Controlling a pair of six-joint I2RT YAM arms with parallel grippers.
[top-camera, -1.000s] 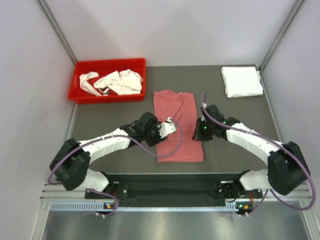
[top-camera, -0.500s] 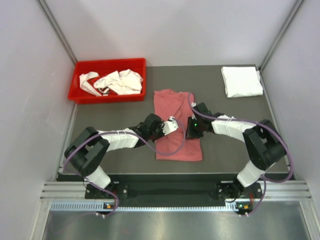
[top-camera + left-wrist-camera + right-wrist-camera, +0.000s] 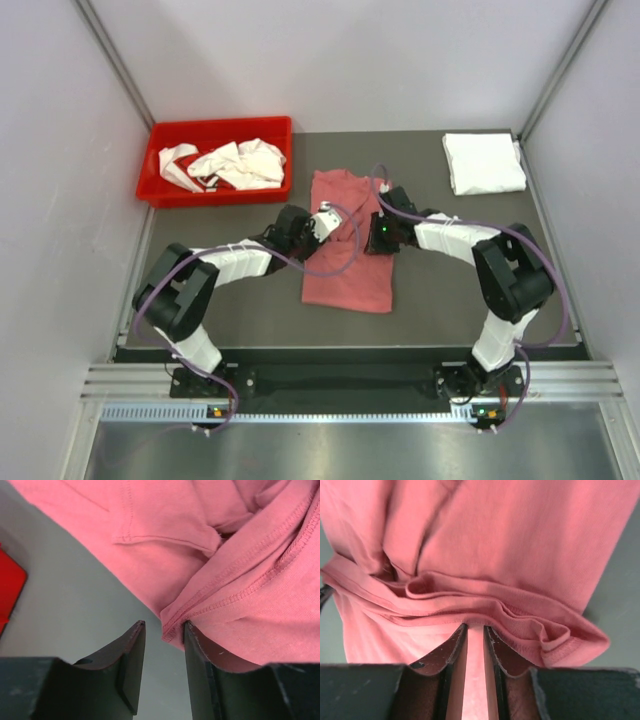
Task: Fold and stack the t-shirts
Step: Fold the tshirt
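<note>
From above, one pink t-shirt (image 3: 350, 280) lies rumpled in the middle of the dark surface (image 3: 450, 290), with both hands at its far half. The left hand (image 3: 326, 220) sits at the shirt's left edge, so most of the cloth spreads to its right and back toward the arm bases. The right hand (image 3: 378, 238) sits on the shirt's right edge, with the cloth to its left. One red bin (image 3: 210, 197) stands off to the left of the left hand, beyond it, holding a heap of crumpled white t-shirts (image 3: 235, 163); I cannot count them. One folded white t-shirt (image 3: 484, 162) lies well beyond the right hand, to its right, at the far corner.

Through the left wrist camera, the left hand (image 3: 163, 626) is partly open, grey surface (image 3: 65, 600) showing between its fingers (image 3: 131, 655). The stitched hem of the pink t-shirt (image 3: 240, 600) reaches in between the tips and rests against the right-side finger, not pinched. A corner of the red bin (image 3: 7, 592) shows far to the left.

Through the right wrist camera, the right hand (image 3: 475, 627) is nearly closed, with pink cloth filling the narrow slot between its fingers. The pink t-shirt (image 3: 510, 545) bunches in ridged folds directly ahead of the tips and spreads away beyond them.
</note>
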